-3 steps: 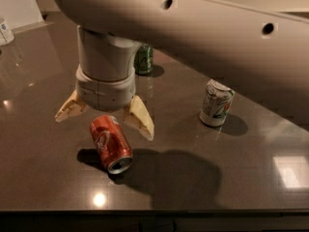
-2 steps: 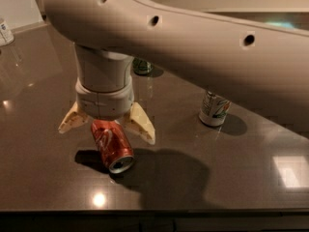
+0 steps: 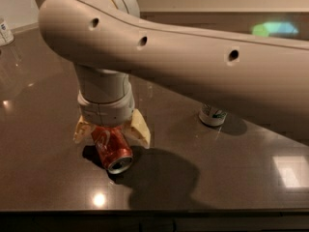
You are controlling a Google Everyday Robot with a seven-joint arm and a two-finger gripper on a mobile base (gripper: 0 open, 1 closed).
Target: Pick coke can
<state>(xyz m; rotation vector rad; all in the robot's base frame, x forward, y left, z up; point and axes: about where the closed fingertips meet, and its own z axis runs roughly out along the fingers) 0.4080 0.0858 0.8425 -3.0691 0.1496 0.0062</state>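
The coke can (image 3: 114, 152) is red-orange with white script. It lies on its side on the dark brown table (image 3: 48, 178), silver end toward the front edge. My gripper (image 3: 112, 132) hangs from the big beige arm straight over the can's rear half. It is open. One cream finger (image 3: 82, 129) stands left of the can and the other finger (image 3: 140, 128) stands right of it, both low and close against its sides. The can rests on the table.
A white-silver can with green markings (image 3: 212, 115) stands right of centre, its top hidden by the arm. A white container (image 3: 5, 30) sits at the far left edge. The dark green can is hidden behind the arm. The table's front edge runs along the bottom.
The gripper has come down over the coke can, so its fingers now straddle it near the table. The arm now covers the green can and most of the white-silver can.
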